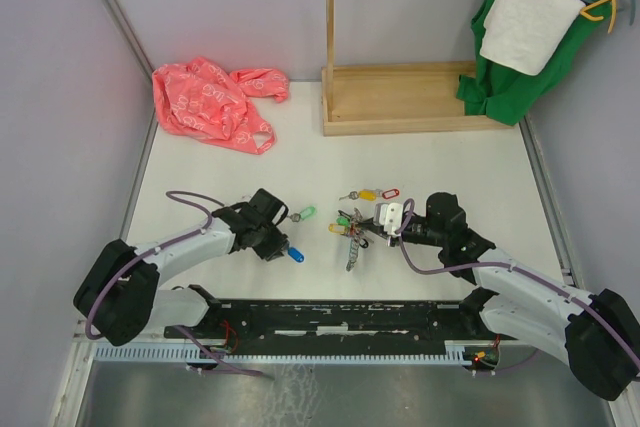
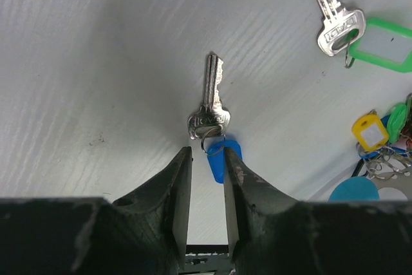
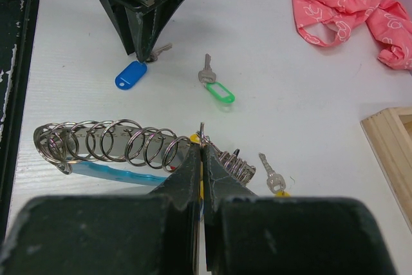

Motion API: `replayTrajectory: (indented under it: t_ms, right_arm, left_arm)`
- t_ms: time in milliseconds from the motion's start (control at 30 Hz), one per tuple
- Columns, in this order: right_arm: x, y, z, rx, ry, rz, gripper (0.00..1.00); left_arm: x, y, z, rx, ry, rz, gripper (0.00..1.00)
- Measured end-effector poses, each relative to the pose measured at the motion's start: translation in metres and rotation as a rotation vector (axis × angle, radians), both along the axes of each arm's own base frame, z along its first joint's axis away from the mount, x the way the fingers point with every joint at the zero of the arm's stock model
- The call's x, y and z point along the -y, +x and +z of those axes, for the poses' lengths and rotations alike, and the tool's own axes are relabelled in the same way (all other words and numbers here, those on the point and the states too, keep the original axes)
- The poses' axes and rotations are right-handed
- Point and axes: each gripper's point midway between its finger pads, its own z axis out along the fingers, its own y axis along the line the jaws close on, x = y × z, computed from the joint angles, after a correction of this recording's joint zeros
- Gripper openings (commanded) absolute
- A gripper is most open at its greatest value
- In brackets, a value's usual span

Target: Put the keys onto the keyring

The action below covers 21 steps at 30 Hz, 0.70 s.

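A silver key [image 2: 209, 104] with a blue tag [image 2: 215, 162] lies flat on the white table. My left gripper [image 2: 207, 159] is open, its tips either side of the tag's small ring, and the tag lies partly under the right finger [image 2: 239, 178]. From above, the left gripper [image 1: 280, 240] is just left of the blue tag [image 1: 296, 255]. A green-tagged key [image 1: 303, 214] lies apart. My right gripper [image 3: 202, 148] is shut on a wire loop of the keyring [image 3: 109, 141], a metal coil with a light-blue sleeve [image 3: 103, 172]. Yellow- and red-tagged keys [image 1: 375, 192] lie behind it.
A crumpled pink bag [image 1: 210, 102] lies at the back left. A wooden stand [image 1: 400, 97] rises at the back middle. Green cloth and a white towel [image 1: 525, 22] hang on hangers at the back right. A black rail [image 1: 340, 317] runs along the near edge.
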Motion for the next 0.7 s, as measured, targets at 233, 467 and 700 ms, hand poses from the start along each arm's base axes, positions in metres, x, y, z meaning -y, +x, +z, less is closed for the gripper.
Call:
replayTrajectory:
  t_ms: [233,467,700]
  right_arm:
    - [0.0003,-0.0004,-0.0011,-0.002,-0.001,0.000,0.01]
    - [0.0003,-0.0004,-0.0011,-0.002,-0.001,0.000,0.01]
    - [0.0003,-0.0004,-0.0011,-0.002,-0.001,0.000,0.01]
  left_arm:
    - [-0.0047,0.0054,-0.0010,0.018,0.022,0.041,0.30]
    - [-0.0030,0.0071,-0.0041,0.013,0.020,0.048,0.23]
    - [-0.0016,0.0086,-0.0057,0.014,0.018,0.048,0.03]
